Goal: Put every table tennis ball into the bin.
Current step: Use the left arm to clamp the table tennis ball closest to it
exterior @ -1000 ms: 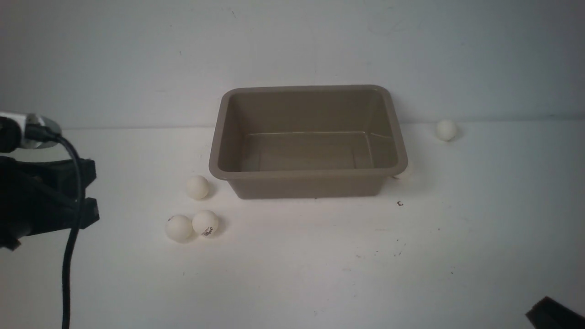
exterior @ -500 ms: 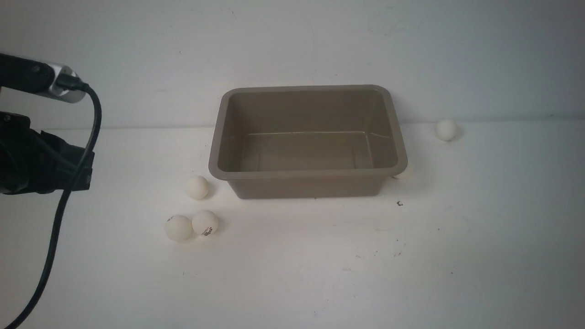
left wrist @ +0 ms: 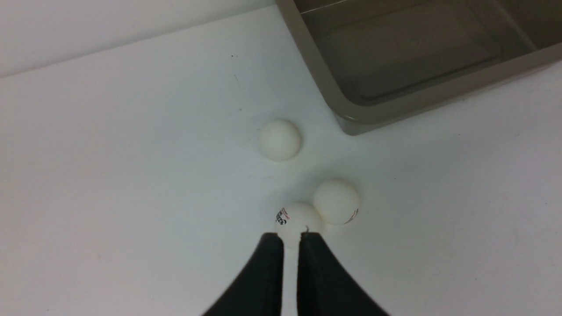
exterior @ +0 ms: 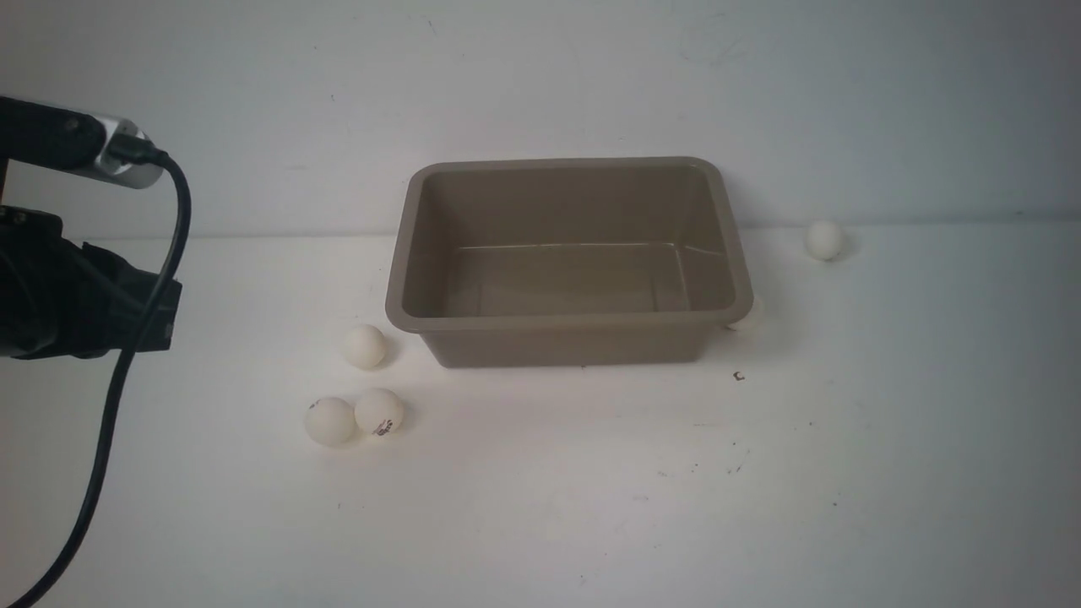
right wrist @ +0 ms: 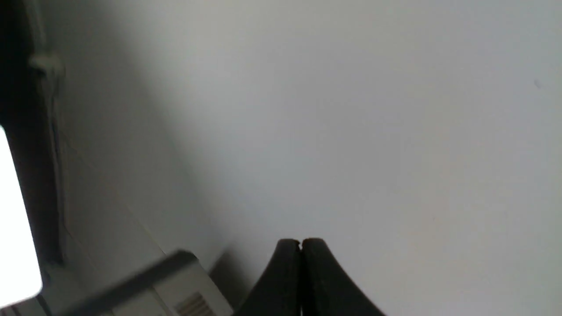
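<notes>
- The white surface carries everything. All five balls lie out on it, so no ball has been binned yet.
- The bin stands open and empty, beyond the left hand and past the balls nearest it, ready to take a drop from above.
- The left hand hovers with its tips nearly together and nothing between them. It seems to be lining up and must spread before it can grasp.
- The right hand is pressed together and empty, facing only bare surface, on the move.
- The logo ball lies just ahead of the left hand's tips, which makes it the likely first pick. It touches its neighbour, so a grab may nudge that one.
- A third ball sits farther ahead, near the bin's corner.
- Two balls lie across the bin from the left hand: one in the open, and one half hidden at the bin's corner, perhaps touching it.
</notes>
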